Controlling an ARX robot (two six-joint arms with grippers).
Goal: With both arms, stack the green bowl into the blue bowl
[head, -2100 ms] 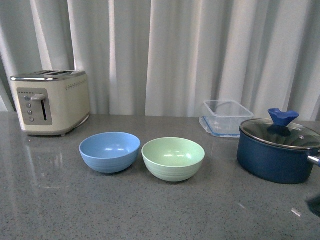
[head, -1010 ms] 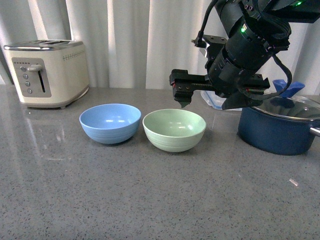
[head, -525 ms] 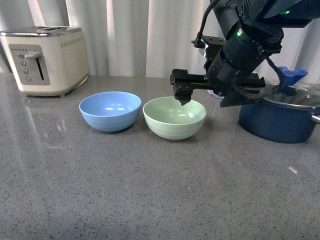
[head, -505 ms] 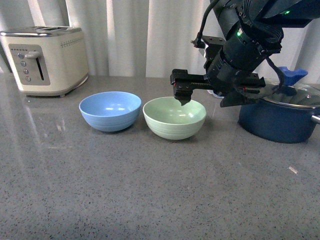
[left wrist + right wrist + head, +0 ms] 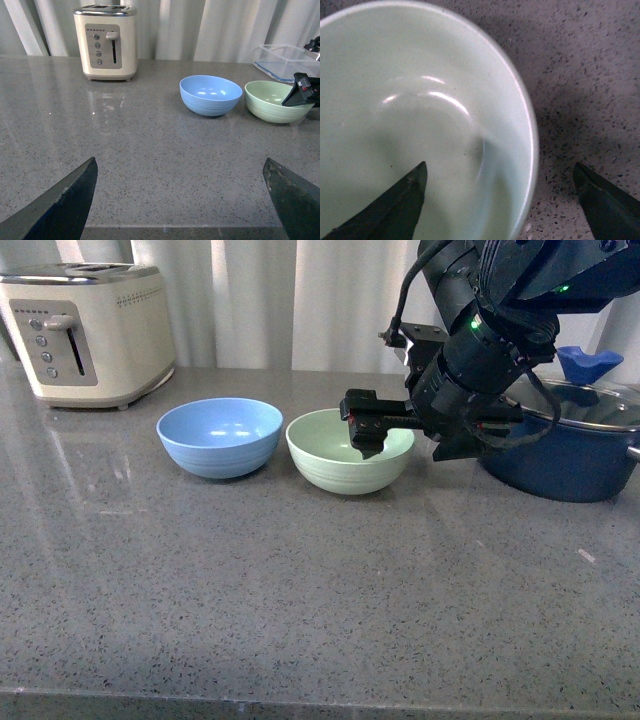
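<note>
The green bowl (image 5: pixel 340 455) sits upright on the grey counter, just right of the blue bowl (image 5: pixel 220 435); the two are close but apart. Both show in the left wrist view: the green bowl (image 5: pixel 272 100) and the blue bowl (image 5: pixel 210 94). My right gripper (image 5: pixel 366 435) is open and reaches over the green bowl's right rim. In the right wrist view the green bowl (image 5: pixel 420 125) fills the frame; one finger (image 5: pixel 400 207) is over its inside and the other finger (image 5: pixel 605 202) is outside the rim. My left gripper (image 5: pixel 182 200) is open and empty, low over the counter's near edge.
A cream toaster (image 5: pixel 85 330) stands at the back left. A dark navy lidded pot (image 5: pixel 575 445) sits right of the right arm. A clear square container (image 5: pixel 285 60) is behind the green bowl. White curtains hang behind the counter.
The right arm has come in from the right and lowered its open gripper over the green bowl's right rim. The front view has tilted down. The bowls have not moved.
</note>
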